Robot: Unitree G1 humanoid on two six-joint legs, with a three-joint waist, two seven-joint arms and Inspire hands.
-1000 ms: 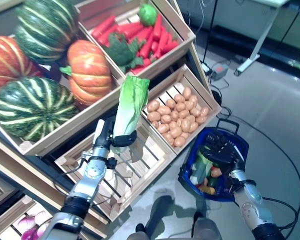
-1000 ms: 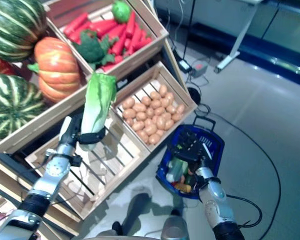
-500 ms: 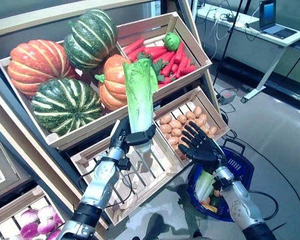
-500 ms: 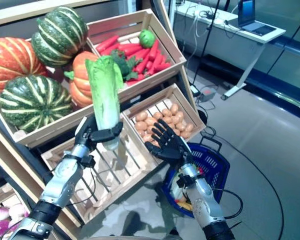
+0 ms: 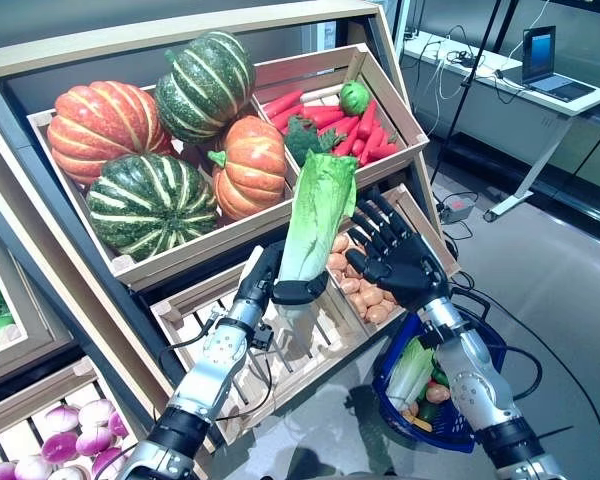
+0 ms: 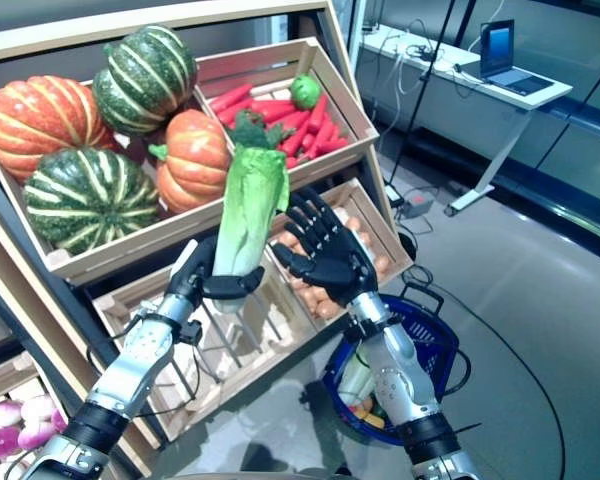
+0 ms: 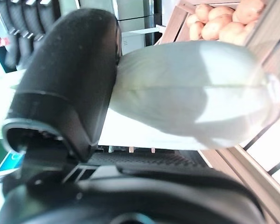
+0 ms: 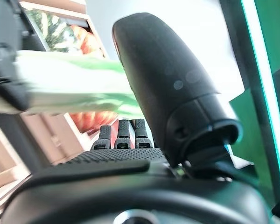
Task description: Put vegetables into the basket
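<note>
The blue plastic basket [image 5: 480,345] sits on the floor nearest the robot and holds a pale leafy vegetable among smaller produce. Above it, the right robot hand [image 5: 400,262] is spread, fingers straight, palm facing the cabbage. The left robot hand [image 5: 280,285] pinches the smooth whitish base of the long, crinkled green cabbage [image 5: 318,215], holding it upright above a slatted wooden crate [image 5: 280,350]. Beyond, a crate holds rounded tan potatoes [image 5: 365,290]. Farther up, ribbed orange and striped green pumpkins [image 5: 155,150] fill 1 crate beside red carrots [image 5: 365,135].
</note>
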